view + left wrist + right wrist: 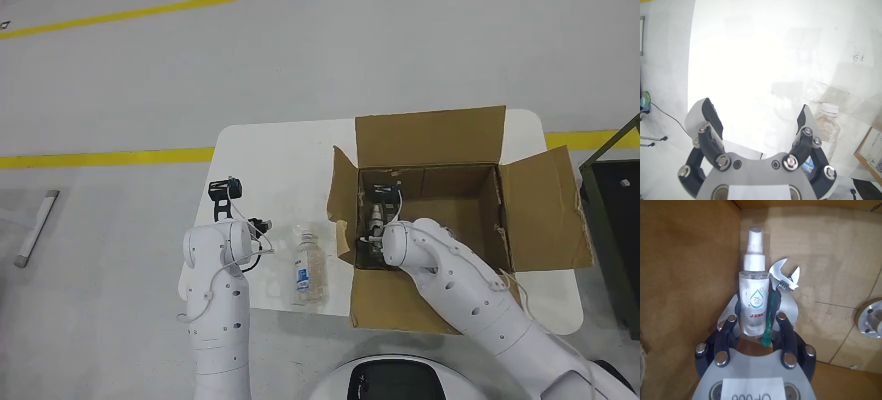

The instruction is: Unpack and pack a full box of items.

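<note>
Right tool (pixel 758 304) is closing on spray bottle (pixel 753 289), wrench (pixel 784 275) beside it; left tool (pixel 755 111) hangs open.

Top view, centre: the items inside the cardboard box (pixel 430 135) are too small for you to identify. The frame edge cuts the metal flange (pixel 869 321). The spray bottle (pixel 753 298) hides part of the wrench (pixel 784 275) handle. The left gripper (pixel 755 108) covers the water bottle (pixel 829 123) base.

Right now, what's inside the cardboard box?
Inside the box: the right claw closing on a spray bottle, a wrench beside it, plus a metal flange. The arm hides whatever lies beneath it.
</note>
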Motion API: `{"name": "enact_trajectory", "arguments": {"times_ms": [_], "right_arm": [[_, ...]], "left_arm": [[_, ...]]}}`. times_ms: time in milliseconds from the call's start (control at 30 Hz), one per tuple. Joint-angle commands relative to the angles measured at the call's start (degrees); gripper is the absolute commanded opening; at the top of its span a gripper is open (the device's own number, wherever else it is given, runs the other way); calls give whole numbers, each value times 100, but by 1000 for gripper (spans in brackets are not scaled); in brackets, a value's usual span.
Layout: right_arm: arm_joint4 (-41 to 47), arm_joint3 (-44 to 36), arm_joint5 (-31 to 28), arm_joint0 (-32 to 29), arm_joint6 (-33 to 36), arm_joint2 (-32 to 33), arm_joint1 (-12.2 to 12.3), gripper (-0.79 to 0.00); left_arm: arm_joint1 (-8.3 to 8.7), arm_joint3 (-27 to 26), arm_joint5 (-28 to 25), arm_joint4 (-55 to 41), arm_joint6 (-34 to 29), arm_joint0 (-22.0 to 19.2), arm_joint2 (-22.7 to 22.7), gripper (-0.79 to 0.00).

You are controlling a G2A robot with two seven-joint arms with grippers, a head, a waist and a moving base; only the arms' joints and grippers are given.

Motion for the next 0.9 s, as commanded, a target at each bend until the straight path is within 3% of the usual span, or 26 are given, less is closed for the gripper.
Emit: {"name": "enact_trajectory", "arguments": {"times_ms": [0,533,867], "right_arm": [[-53,-47,16,-8,9,7,0,-785],[-1111,-1324,23,-620,881,753,270,-785],[-2105,-1729,-872,-1073,1784,1244,445,-785]], "left_arm": [[0,0,0,0,0,0,0,0],[0,0,0,0,0,0,0,0],[0,0,0,0,0,0,0,0]]}}
